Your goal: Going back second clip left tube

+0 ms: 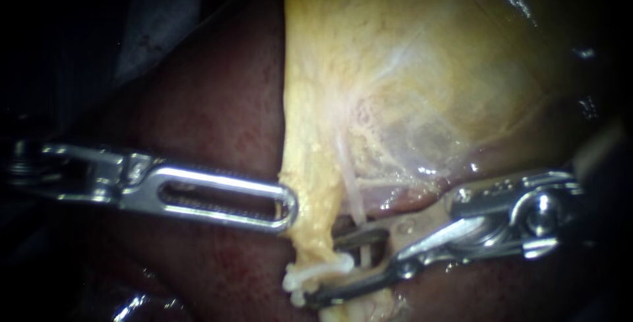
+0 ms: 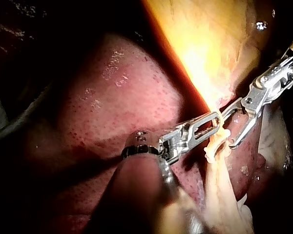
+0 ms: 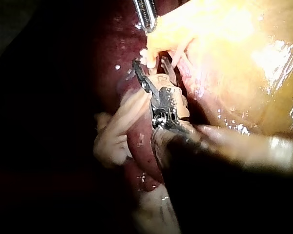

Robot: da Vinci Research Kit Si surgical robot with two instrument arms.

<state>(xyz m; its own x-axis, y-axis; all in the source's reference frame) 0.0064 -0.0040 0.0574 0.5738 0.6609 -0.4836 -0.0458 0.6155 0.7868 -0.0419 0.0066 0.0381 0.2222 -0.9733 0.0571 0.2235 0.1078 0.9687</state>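
My left instrument (image 1: 287, 204) comes in from the left, and its slotted jaws lie together on the edge of the yellow gallbladder (image 1: 395, 64) tissue. That tissue narrows downward into the left tube (image 1: 315, 229), which carries a white clip (image 1: 318, 270) low on it. My right instrument (image 1: 324, 267) enters from the right with its jaws open, one above the clip and one below it. A thin pale tube (image 1: 356, 203) runs down behind the upper jaw. The right wrist view shows the right instrument (image 3: 151, 66) open at the clip (image 3: 145, 57).
Dark red liver (image 1: 217, 111) lies behind and below the left instrument and fills the left wrist view's liver (image 2: 112, 97) surface. Pale loose tissue strands (image 3: 115, 131) hang beside the right instrument's shaft. The surroundings are dark.
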